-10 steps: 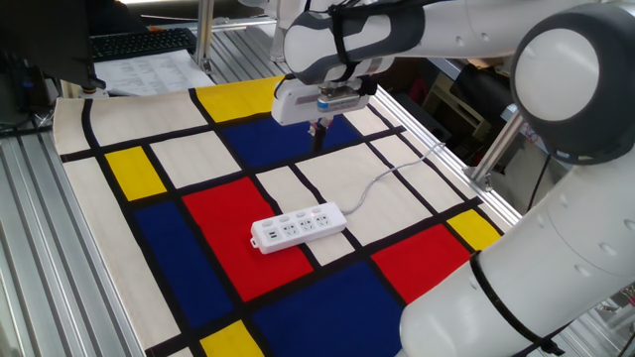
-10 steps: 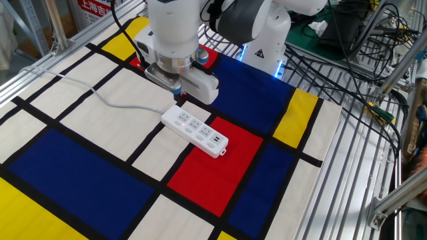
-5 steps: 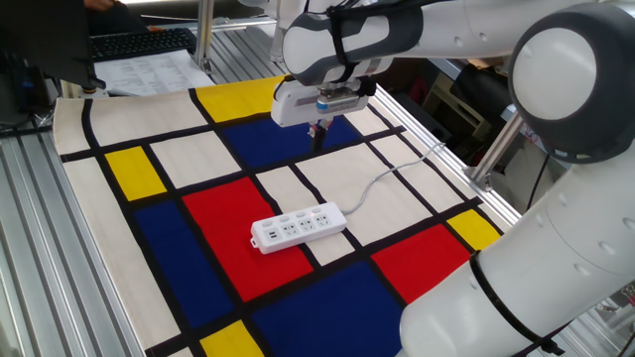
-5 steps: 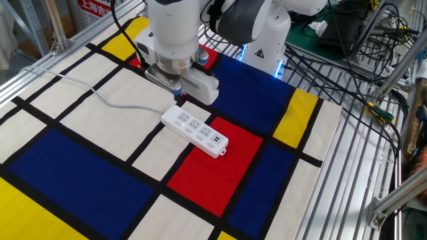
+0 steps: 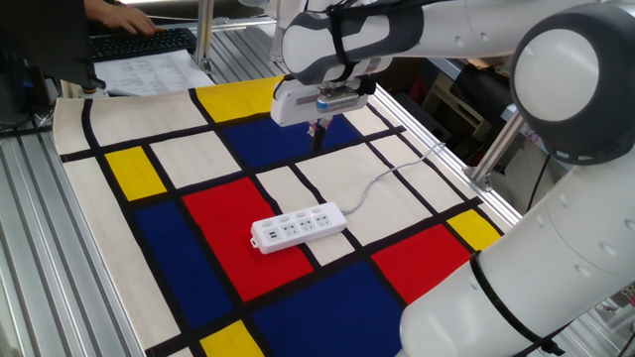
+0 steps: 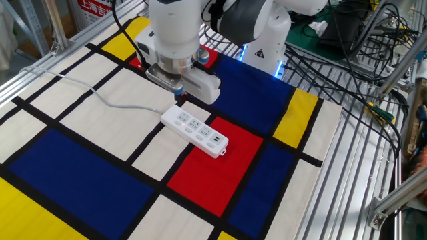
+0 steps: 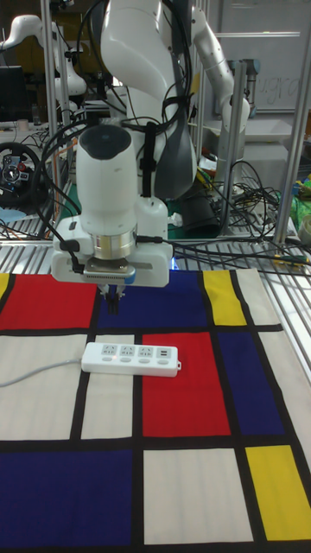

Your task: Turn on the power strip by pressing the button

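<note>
Power strip (image 7: 130, 358) lies flat, long axis left-right, cord leftward; tool (image 7: 112, 302) above, finger state unclear.

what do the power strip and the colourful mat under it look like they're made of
Power strip: looks like hard white plastic, smooth with a slight sheen, crisp moulded edges and dark socket holes. Mat: probably printed fabric or soft vinyl, matte with flat colour blocks and black lines, lying flat on the table; the exact material is unclear.

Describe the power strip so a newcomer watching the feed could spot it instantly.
Look at the table cloth of red, blue, yellow and cream blocks. Near its middle, straddling a red and a cream block, lies the power strip: the only white bar there, with a row of dark sockets and a thin cord.
</note>
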Controlling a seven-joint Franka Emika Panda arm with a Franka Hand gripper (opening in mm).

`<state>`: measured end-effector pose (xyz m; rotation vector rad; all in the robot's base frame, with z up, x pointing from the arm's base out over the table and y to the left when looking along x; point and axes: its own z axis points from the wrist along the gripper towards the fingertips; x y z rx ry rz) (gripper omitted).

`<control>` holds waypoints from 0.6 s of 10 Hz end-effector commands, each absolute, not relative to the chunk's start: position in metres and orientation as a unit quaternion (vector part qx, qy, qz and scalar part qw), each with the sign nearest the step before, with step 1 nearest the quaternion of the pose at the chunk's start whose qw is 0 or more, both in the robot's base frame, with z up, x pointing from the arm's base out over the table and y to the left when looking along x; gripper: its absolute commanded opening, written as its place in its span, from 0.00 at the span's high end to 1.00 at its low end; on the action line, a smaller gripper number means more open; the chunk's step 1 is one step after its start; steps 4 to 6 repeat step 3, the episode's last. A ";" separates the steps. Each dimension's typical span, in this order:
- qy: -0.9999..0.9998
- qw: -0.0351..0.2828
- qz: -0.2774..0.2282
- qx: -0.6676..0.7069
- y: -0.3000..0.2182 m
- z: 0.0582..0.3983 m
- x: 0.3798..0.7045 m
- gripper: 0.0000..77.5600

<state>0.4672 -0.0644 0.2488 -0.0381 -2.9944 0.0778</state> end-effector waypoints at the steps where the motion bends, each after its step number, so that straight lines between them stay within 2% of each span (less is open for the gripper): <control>1: -0.997 0.071 0.026 -0.012 -0.065 0.250 0.468 1.00; 6: -0.997 0.071 0.027 -0.013 -0.064 0.250 0.468 1.00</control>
